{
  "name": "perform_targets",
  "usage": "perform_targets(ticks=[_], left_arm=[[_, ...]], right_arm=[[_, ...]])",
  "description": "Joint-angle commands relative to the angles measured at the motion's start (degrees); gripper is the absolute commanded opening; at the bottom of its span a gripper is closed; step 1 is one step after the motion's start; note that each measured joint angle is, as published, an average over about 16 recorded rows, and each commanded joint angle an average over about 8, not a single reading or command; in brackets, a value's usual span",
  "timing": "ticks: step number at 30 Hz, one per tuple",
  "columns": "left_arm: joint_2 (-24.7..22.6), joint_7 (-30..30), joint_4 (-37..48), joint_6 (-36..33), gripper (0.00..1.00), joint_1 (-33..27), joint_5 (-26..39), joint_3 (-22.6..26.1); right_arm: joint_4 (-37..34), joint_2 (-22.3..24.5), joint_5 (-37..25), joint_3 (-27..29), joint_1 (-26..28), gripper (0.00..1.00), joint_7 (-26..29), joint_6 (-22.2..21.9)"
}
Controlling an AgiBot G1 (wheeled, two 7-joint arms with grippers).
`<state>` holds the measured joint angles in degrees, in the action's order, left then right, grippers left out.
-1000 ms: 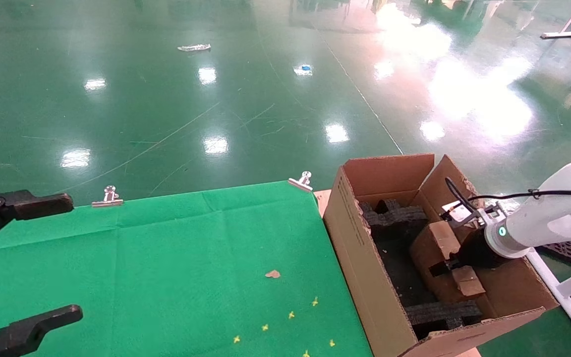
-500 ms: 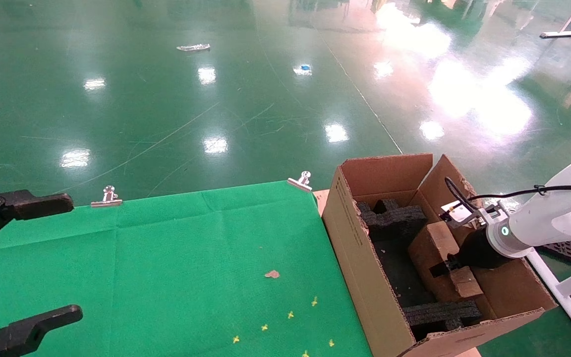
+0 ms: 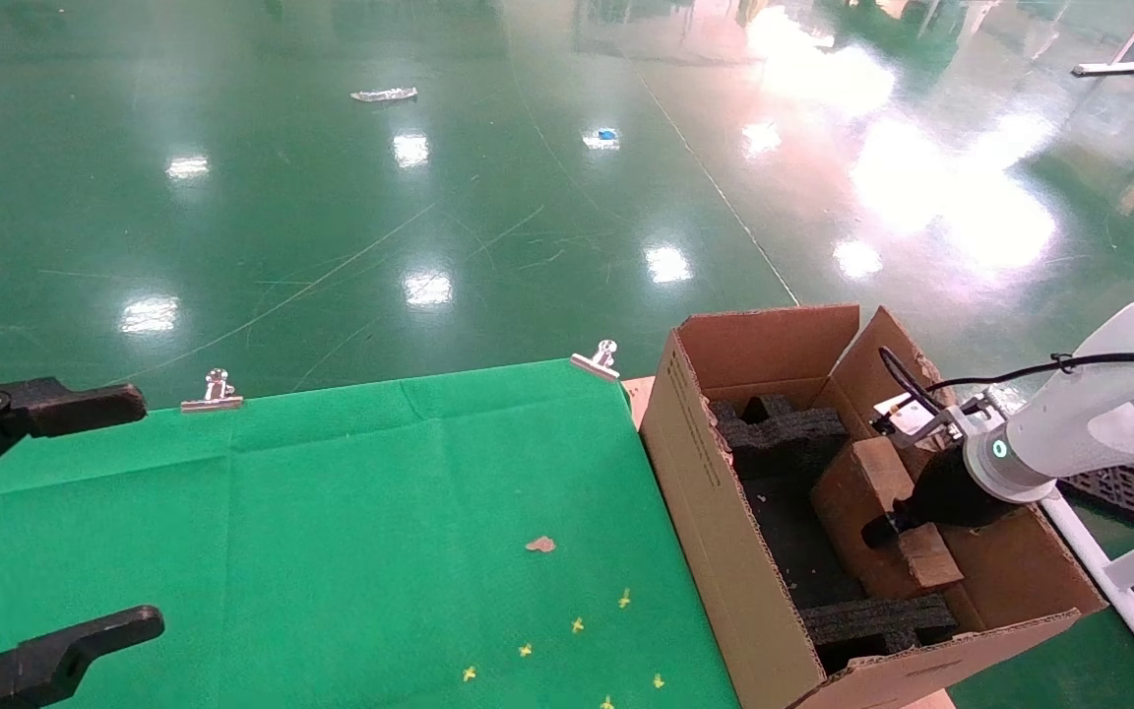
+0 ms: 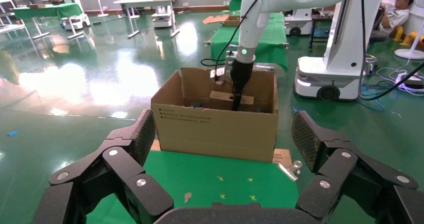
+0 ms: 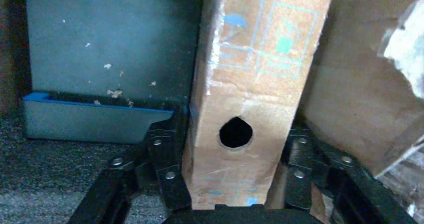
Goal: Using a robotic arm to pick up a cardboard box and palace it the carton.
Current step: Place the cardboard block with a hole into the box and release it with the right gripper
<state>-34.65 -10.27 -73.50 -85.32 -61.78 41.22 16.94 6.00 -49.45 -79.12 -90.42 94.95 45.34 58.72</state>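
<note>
- Head view, far left: the left gripper hangs over the green cloth, fingers spread wide, nothing between them.
- Two metal clips pin the cloth's far edge, and a brown scrap lies on it among small yellow marks.
- Just beside the cloth's right edge stands the carton, flaps up, black foam at its far and near ends.
- Inside the carton sits the box, tilted, between the foam pieces.
- On the right, the white arm reaches down into the carton, and the right gripper is at the box.
- Right wrist view: the right gripper's fingers sit on either side of the box, opening, the round hole facing the camera.
</note>
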Motion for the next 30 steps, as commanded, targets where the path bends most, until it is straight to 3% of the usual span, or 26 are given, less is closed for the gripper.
perform_targets(ticks=[1,21,25,30], left_arm=[[0.00,0.00,0.00,0.00,1.00,0.00,0.00,0.01],[0.03,0.04,0.00,0.03,1.00,-0.02,-0.05,0.07],[0.03,0.04,0.00,0.04,1.00,-0.02,-0.06,0.08],[0.04,0.05,0.00,0.04,1.00,-0.02,-0.07,0.10]], right_arm=[[-0.25,-0.25,-0.13,-0.08,0.13,1.00,-0.05,0.06],[-1.10,-1.00,-0.16,-0.03,1.63,1.00,-1.48,0.63],[-0.27,-0.36,0.18,0.34,4.76,1.00,-2.94,1.23],[2.33,1.45,0.92,1.30,12.75,1.00,-5.91,2.79]])
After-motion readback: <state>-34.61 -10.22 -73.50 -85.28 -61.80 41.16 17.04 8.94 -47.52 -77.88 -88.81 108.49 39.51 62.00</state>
